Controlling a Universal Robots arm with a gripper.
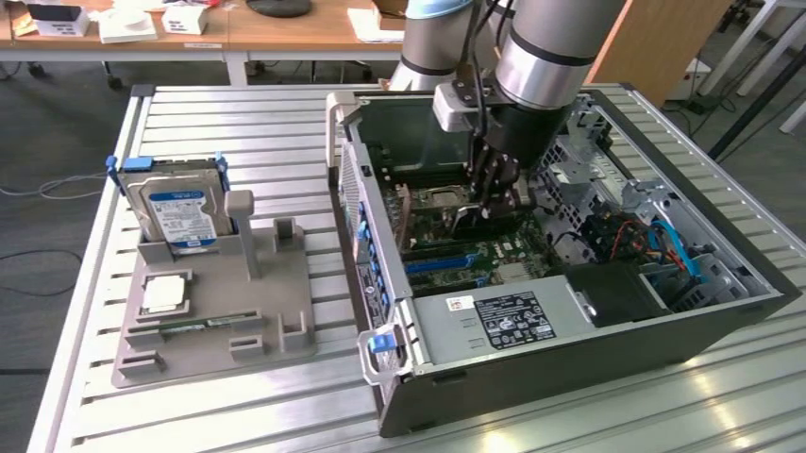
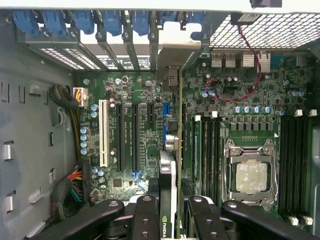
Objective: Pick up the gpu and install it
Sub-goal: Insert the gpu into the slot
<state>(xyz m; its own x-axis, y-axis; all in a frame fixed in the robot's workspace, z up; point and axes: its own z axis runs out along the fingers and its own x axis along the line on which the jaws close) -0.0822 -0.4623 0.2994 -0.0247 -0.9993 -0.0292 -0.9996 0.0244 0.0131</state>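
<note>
The gpu (image 2: 170,175) was held inside the open computer case (image 1: 567,359), over the motherboard (image 2: 125,100), clamped on edge between the fingers (image 2: 146,215). The fingers were closed part-way onto its two faces near the upper edge, beside the printed logo.

The card was judged to be light and stiff but fragile. Its bare board and small components would be harmed by twisting or by pressure on the faces. A hold on the upper edge, away from the contact strip, was judged the safest, so that force could be passed straight down.

In the wrist view the card was seen edge-on as a thin line. Its long axis ran from the fingers towards the rear wall of the case, and the metal bracket (image 2: 172,55) at its far end lay against the row of blue latches (image 2: 112,22). Its faces stood upright to the board, alongside the black expansion slots (image 2: 135,135). Whether it was seated could not be told.
</note>
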